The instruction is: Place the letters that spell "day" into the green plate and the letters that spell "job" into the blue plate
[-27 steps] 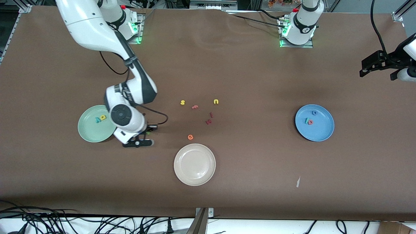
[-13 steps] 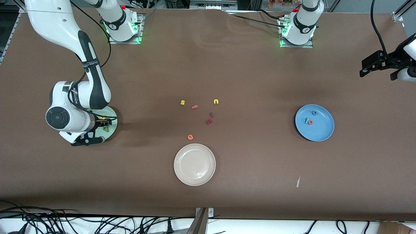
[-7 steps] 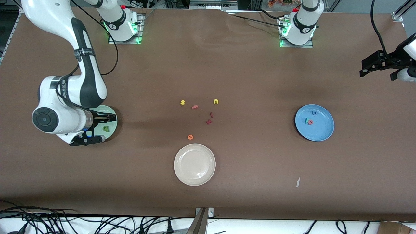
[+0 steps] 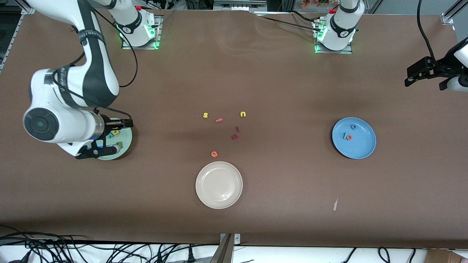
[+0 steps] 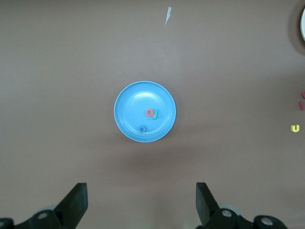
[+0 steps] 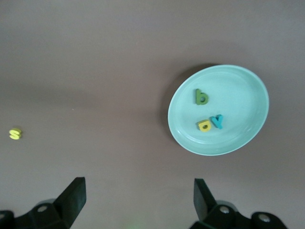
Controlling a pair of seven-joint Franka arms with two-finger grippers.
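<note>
The green plate (image 4: pixel 126 143) (image 6: pixel 248 83) lies at the right arm's end of the table. In it lie a dark green letter (image 6: pixel 201 97), a yellow letter (image 6: pixel 205 126) and a teal y (image 6: pixel 218 121). My right gripper (image 4: pixel 98 151) (image 6: pixel 138 202) hangs open and empty, high over the table beside this plate. The blue plate (image 4: pixel 362 147) (image 5: pixel 132 104) holds a blue ring o (image 5: pixel 142 129), a salmon letter (image 5: pixel 150 113) and a teal j (image 5: pixel 156 114). My left gripper (image 4: pixel 420 71) (image 5: pixel 141 205) waits open and empty, high above the table at its own end.
Mid-table lie a yellow s (image 4: pixel 205 115), a yellow u (image 4: pixel 243 114), a salmon f (image 4: pixel 219 119), two dark red letters (image 4: pixel 236 133) and an orange e (image 4: pixel 214 154). A cream plate (image 4: pixel 219 185) sits nearer the camera. A white scrap (image 4: pixel 335 204) lies beyond it toward the left arm's end.
My right gripper brought the dark green letter over the green plate, let it go there, then rose and drew back toward its end. The left arm has stayed still.
</note>
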